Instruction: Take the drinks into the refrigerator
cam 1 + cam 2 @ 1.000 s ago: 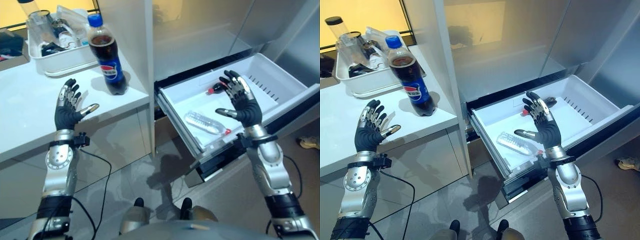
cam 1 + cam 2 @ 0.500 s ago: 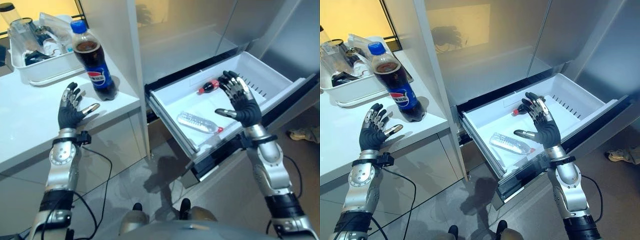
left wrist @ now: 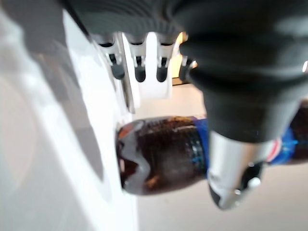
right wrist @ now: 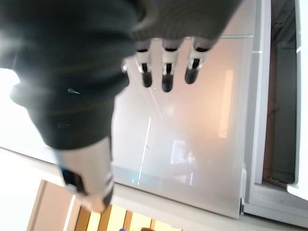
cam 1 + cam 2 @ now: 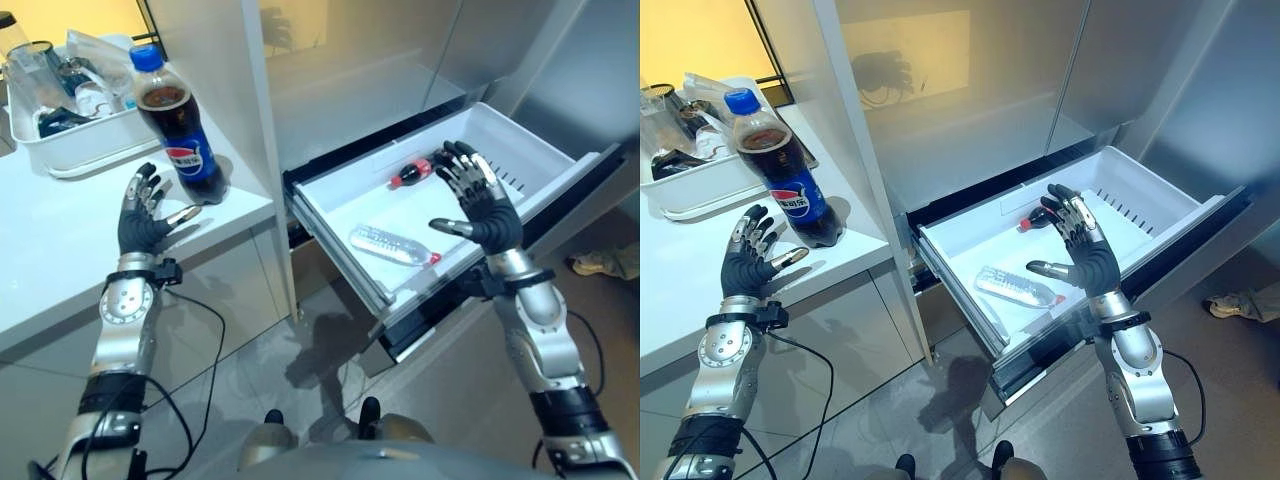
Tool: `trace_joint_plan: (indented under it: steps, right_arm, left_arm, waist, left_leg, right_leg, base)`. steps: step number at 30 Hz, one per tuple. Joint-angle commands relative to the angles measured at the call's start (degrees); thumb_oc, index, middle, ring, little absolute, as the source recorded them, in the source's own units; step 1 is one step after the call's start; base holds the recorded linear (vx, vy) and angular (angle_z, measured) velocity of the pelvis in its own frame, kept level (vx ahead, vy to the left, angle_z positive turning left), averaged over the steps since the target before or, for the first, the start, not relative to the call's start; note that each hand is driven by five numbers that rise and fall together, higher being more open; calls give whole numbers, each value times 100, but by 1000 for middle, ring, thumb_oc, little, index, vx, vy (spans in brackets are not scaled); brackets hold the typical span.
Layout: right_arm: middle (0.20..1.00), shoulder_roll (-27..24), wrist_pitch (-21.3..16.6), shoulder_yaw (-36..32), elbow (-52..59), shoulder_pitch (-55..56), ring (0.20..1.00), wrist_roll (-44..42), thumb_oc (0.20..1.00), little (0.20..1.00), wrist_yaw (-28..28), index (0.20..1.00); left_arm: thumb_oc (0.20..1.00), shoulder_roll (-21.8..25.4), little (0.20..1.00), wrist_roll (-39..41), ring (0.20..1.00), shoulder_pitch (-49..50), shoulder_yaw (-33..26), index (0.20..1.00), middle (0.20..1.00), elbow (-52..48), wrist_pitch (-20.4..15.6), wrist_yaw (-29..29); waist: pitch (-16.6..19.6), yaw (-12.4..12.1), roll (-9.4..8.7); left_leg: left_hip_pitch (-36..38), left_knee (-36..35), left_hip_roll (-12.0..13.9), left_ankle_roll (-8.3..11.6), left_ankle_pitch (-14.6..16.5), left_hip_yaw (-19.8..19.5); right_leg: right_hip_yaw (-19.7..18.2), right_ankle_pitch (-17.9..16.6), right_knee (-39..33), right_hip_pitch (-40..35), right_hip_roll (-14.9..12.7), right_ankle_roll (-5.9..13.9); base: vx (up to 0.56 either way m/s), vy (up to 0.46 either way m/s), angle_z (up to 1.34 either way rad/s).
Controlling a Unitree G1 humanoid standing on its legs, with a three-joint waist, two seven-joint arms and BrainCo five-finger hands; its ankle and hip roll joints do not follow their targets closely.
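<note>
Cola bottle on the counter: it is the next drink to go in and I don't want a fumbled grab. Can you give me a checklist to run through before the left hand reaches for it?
1. Cola bottle upright on the white counter, cap on: ok.
2. Left hand open, holding nothing: ok.
3. Left hand close beside the bottle's base, not touching: ok.
4. Freezer drawer pulled out: ok.
5. Room in the drawer: a clear water bottle and a small red-capped bottle lie inside, with bare floor around them: ok.
6. Right hand open above the drawer, over the drop spot: not ok.
</note>
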State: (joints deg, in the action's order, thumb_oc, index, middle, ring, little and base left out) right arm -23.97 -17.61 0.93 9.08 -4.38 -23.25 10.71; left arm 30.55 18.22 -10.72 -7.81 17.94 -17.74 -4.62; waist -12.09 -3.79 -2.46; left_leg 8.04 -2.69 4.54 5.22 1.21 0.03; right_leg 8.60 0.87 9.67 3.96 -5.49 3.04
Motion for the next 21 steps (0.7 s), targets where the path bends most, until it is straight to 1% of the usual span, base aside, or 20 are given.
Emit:
trace_joint_plan:
  steps: [1, 9, 12, 15, 21]
  right_arm:
    - [1000, -145, -246, 5, 694, -293, 1000, -283, 1000, 1000, 39, 1000]
    - [1000, -163, -227, 4, 744, -209, 1000, -328, 1000, 1000, 67, 1000]
    - [1000, -171, -208, 3, 759, -181, 1000, -333, 1000, 1000, 91, 1000]
    - [1000, -173, -193, 26, 768, -145, 1000, -357, 1000, 1000, 108, 1000]
    - [1000, -175, -176, 30, 797, -97, 1000, -341, 1000, 1000, 129, 1000]
  left_arm:
    - [1000, 288, 1000, -277, 1000, -703, 229, 1000, 1000, 442, -28, -178]
    - [1000, 408, 1000, -381, 1000, -860, 232, 1000, 1000, 619, 36, -244]
    - [1000, 385, 1000, -246, 1000, -968, 274, 1000, 1000, 754, 50, -237]
    - [1000, 473, 1000, -236, 1000, -1218, 407, 1000, 1000, 854, 100, -204]
    - [1000, 479, 1000, -209, 1000, -1474, 586, 1000, 1000, 916, 137, -156]
  waist:
    - [2, 45, 77]
    - [14, 94, 51]
    - [27, 118, 39]
    - [37, 166, 20]
    - [53, 242, -6]
  left_leg:
    - [324, -225, -177, -496, 406, 40]
    - [351, -226, -170, -495, 418, 109]
    - [364, -231, -171, -492, 431, 148]
    - [379, -231, -169, -491, 436, 203]
    - [391, -231, -180, -481, 449, 307]
  right_leg:
    - [115, 121, 734, 43, -368, 467]
    - [28, 102, 676, 42, -314, 466]
    - [-7, 87, 618, 28, -290, 468]
    - [-70, 69, 568, 27, -257, 466]
    - [-163, 28, 431, 9, -194, 465]
  base:
    - [0, 0, 0]
    - [7, 4, -5]
    - [4, 2, -13]
    - [1, 5, -9]
    - [1, 4, -7]
